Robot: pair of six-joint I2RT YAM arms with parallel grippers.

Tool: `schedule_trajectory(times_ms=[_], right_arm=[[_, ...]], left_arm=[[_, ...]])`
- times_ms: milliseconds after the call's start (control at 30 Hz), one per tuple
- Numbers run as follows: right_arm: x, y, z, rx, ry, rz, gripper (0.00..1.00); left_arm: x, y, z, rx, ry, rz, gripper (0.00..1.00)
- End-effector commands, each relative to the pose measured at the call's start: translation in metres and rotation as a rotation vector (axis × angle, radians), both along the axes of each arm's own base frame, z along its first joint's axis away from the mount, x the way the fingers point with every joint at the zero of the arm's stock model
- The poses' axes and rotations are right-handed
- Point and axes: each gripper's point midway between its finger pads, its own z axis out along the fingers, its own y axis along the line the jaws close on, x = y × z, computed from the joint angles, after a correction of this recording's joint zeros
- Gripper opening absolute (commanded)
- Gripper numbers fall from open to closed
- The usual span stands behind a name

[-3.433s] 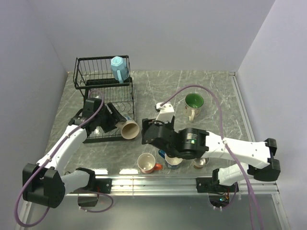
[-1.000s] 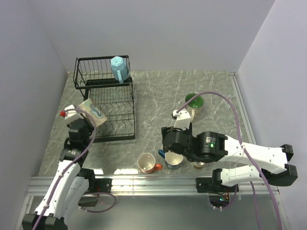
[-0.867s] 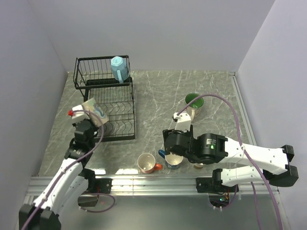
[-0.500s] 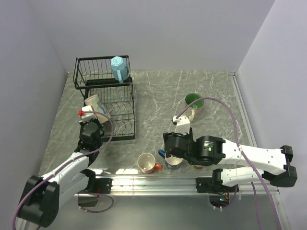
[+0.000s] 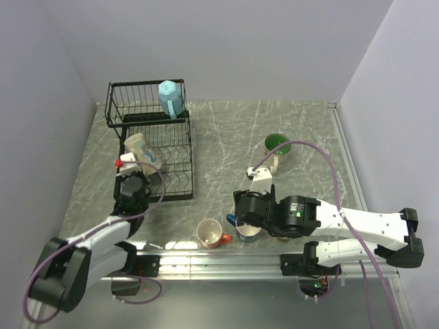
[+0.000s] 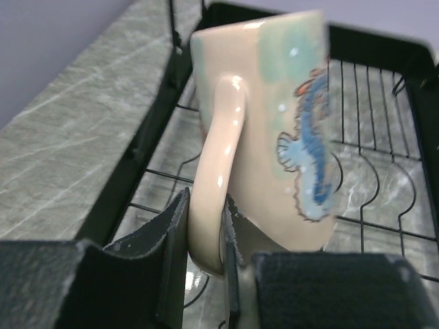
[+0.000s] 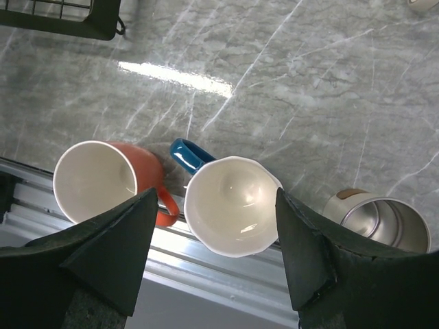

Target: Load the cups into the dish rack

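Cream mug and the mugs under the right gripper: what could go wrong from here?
1. The left gripper pinches the cream mug only by its handle, tilted above the dish rack; it may swivel or slip and strike the wires.
2. The open right gripper hangs over the dark blue mug, with the orange-red mug and metal cup close beside; a descending finger might knock one.

On the overhead camera I see a grey, white-veined marble table top [image 5: 302, 130] boxed in by plain pale lilac walls: the back wall [image 5: 226, 48] at 12 o'clock, the left wall [image 5: 34, 137] at 9, the right wall [image 5: 405, 103] at 3. An aluminium rail [image 5: 226, 261] runs along 6 o'clock. A bright glare streak [image 7: 175, 75] lies on the marble near that edge.
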Motion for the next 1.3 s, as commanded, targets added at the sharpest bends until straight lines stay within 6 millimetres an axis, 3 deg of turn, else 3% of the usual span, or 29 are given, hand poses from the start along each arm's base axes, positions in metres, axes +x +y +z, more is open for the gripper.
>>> schedule_trajectory(times_ms=[0,33,100,133,200,233,267,433,467,500,533,767,933,1000,1033,1067,1167,1233,1267], right_arm=[[0.003,0.004,0.001,0.026,-0.003,-0.028,0.76],[0.003,0.004,0.000,0.025,-0.003,-0.028,0.76],[0.003,0.006,-0.001,0.026,0.003,-0.028,0.76],[0.003,0.007,-0.001,0.029,0.005,-0.029,0.76],[0.002,0.007,-0.001,0.028,0.009,-0.033,0.76],[0.003,0.006,-0.001,0.027,0.005,-0.039,0.76],[0.003,0.005,-0.001,0.032,0.007,-0.043,0.76],[0.003,0.000,-0.004,0.040,0.010,-0.067,0.76],[0.002,0.000,-0.005,0.044,0.012,-0.072,0.76],[0.002,-0.001,-0.006,0.044,0.014,-0.075,0.76],[0.002,-0.001,-0.007,0.046,0.015,-0.080,0.76],[0.002,-0.003,-0.011,0.037,0.023,-0.100,0.76],[0.003,-0.002,-0.012,0.049,0.016,-0.107,0.76],[0.004,-0.001,-0.012,0.049,0.013,-0.108,0.76],[0.005,-0.001,-0.013,0.048,0.012,-0.111,0.76],[0.005,-0.001,-0.015,0.041,0.012,-0.112,0.76],[0.007,0.003,-0.012,0.039,0.002,-0.105,0.75],[0.010,0.004,-0.008,0.038,-0.012,-0.104,0.76],[0.010,0.005,-0.007,0.036,-0.015,-0.103,0.76]], left_arm=[[0.016,-0.026,-0.017,0.035,0.144,-0.116,0.00],[0.018,-0.027,-0.031,0.061,0.204,-0.125,0.00],[0.024,-0.030,-0.037,0.112,0.269,-0.145,0.00],[0.024,-0.031,-0.051,0.136,0.333,-0.158,0.00],[0.032,-0.032,-0.053,0.161,0.376,-0.153,0.01],[0.030,-0.031,-0.067,0.175,0.430,-0.149,0.04],[0.033,-0.030,-0.067,0.181,0.440,-0.144,0.17],[0.037,-0.033,-0.070,0.197,0.455,-0.158,0.36],[0.038,-0.033,-0.069,0.197,0.448,-0.156,0.55],[0.038,-0.032,-0.069,0.199,0.447,-0.154,0.66],[0.039,-0.033,-0.068,0.198,0.444,-0.155,0.69],[0.044,-0.035,-0.066,0.197,0.464,-0.147,0.75],[0.048,-0.051,-0.029,0.138,0.376,-0.229,0.80],[0.048,-0.065,-0.016,0.119,0.347,-0.310,0.96],[0.049,-0.071,-0.012,0.108,0.345,-0.338,0.99],[0.048,-0.081,-0.013,0.094,0.350,-0.396,0.99],[0.047,-0.085,-0.017,0.082,0.375,-0.418,0.97],[0.047,-0.088,-0.018,0.082,0.394,-0.430,0.92],[0.045,-0.088,-0.020,0.083,0.413,-0.436,0.85]])
